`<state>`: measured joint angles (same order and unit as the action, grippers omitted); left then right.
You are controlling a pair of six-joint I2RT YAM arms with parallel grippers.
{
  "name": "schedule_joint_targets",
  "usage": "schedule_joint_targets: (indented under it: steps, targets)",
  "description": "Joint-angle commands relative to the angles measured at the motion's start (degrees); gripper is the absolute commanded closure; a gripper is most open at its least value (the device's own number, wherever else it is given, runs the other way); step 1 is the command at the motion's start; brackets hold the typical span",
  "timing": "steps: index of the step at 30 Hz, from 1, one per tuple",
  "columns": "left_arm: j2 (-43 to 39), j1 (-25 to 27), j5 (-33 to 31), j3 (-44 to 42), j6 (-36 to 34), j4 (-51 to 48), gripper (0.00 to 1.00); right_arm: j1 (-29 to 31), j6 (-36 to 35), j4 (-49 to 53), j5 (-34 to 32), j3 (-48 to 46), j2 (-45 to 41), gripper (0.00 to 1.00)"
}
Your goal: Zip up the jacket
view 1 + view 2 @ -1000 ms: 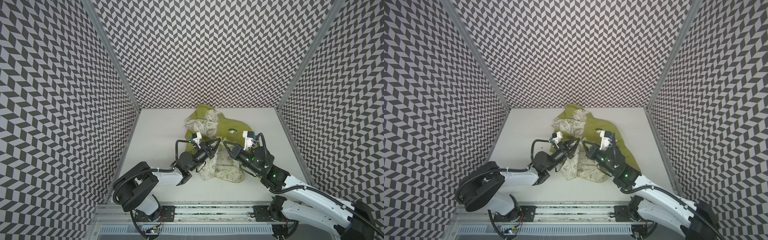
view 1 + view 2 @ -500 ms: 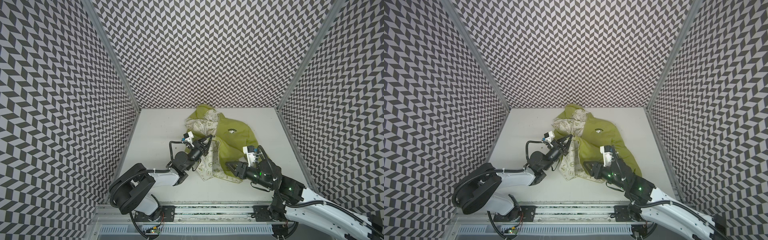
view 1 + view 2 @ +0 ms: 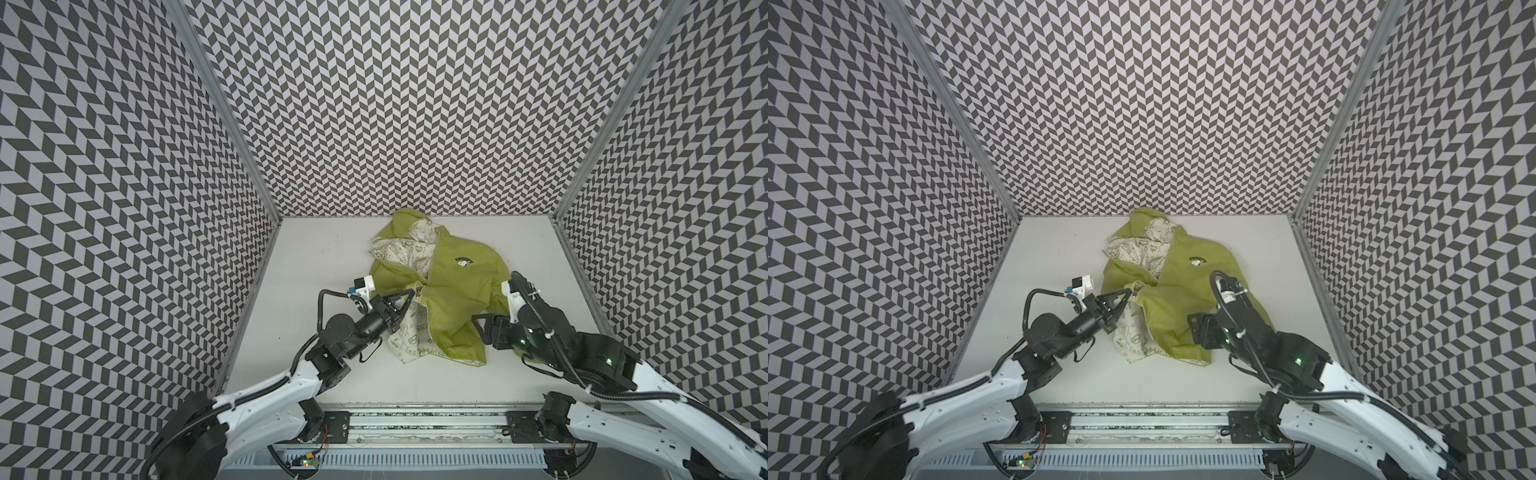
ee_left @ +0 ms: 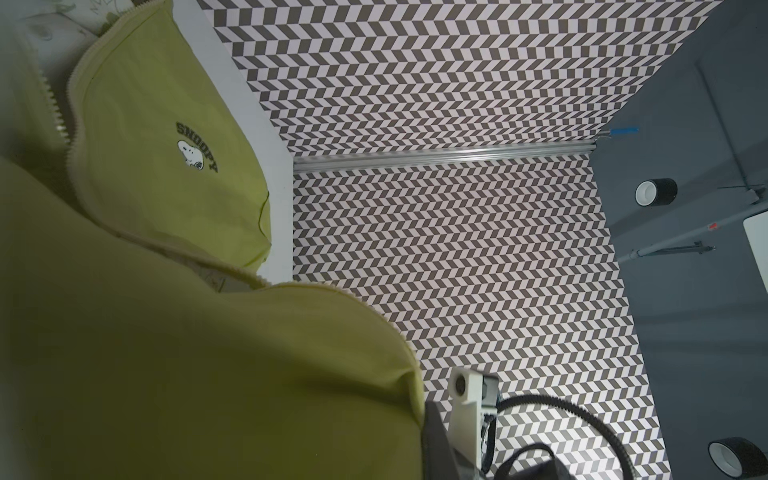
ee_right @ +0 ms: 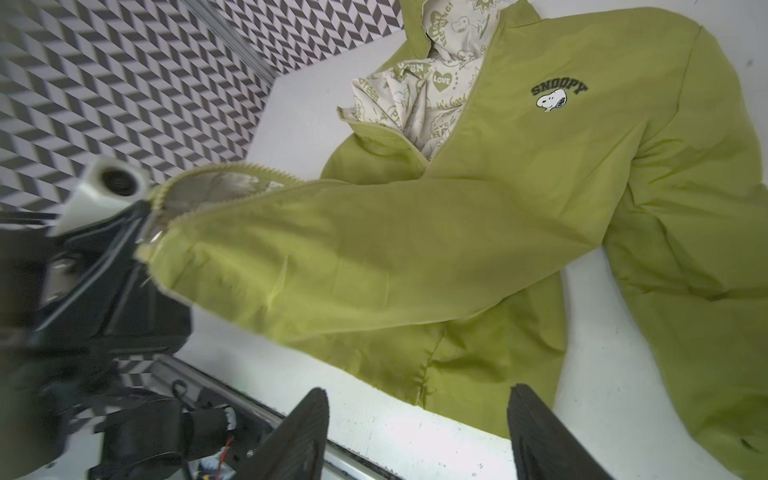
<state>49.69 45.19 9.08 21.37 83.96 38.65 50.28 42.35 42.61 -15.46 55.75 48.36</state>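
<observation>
The olive-green hooded jacket (image 3: 455, 286) (image 3: 1183, 286) lies rumpled in the middle of the white table, its cream printed lining (image 3: 409, 249) showing at the hood. My left gripper (image 3: 409, 296) (image 3: 1128, 293) is shut on the jacket's zipper edge and holds it raised well above the table; in the right wrist view the left gripper (image 5: 143, 226) pinches beside a silver pull. The fabric (image 4: 166, 353) hides its jaws in the left wrist view. My right gripper (image 3: 478, 328) (image 3: 1195, 328) (image 5: 417, 390) stands open and empty just off the jacket's lower hem.
Patterned walls (image 3: 395, 104) close in the table (image 3: 316, 257) on three sides. A metal rail (image 3: 415, 419) runs along the front edge. A sleeve of the jacket (image 3: 498, 291) lies partly under the right arm.
My right gripper has opened, let go of the jacket and drawn back toward the front. The green front panel now lies over the lining. The left gripper shifted slightly left, still shut.
</observation>
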Motion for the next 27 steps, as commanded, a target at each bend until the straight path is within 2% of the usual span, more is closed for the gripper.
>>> schedule_joint_targets:
  steps: [1,3,5,8,11,13,17,20,22,27]
  targets:
    - [-8.2,0.5,-1.0,0.7,-2.3,-22.8,1.0,-0.9,-5.6,6.1,-0.5,5.0,7.3,0.28]
    - [-12.7,0.5,-1.9,-0.3,-1.8,-27.8,1.0,-2.6,-6.6,5.7,1.4,7.6,10.5,0.28]
    - [-16.2,0.4,-2.1,-1.0,-1.4,-32.8,1.0,-6.1,-7.1,5.1,6.5,10.0,13.8,0.27]
    - [-19.4,0.5,-1.8,-1.6,-0.9,-37.4,1.0,-11.8,-7.0,6.4,13.9,13.6,18.5,0.3]
    - [-21.3,0.6,-1.5,-2.2,0.0,-39.8,1.0,-15.9,-8.5,8.8,17.3,17.6,23.6,0.32]
    - [-21.9,0.8,-1.2,-2.2,0.3,-41.7,1.0,-18.2,-9.1,10.3,18.0,20.4,26.5,0.3]
    - [-21.8,1.1,0.6,-2.9,1.8,-43.6,1.0,-22.3,-7.3,12.5,16.3,25.8,31.4,0.17]
    - [-21.4,2.0,1.3,-4.2,3.4,-43.7,1.0,-24.8,-10.9,9.2,18.3,26.3,33.3,0.13]
    - [-21.7,2.9,0.7,-4.7,4.0,-44.0,1.0,-26.7,-12.6,7.0,20.1,26.0,35.0,0.13]
    - [-22.1,4.9,-0.3,-6.2,5.7,-45.5,1.0,-30.9,-11.1,7.5,19.7,29.8,43.2,0.2]
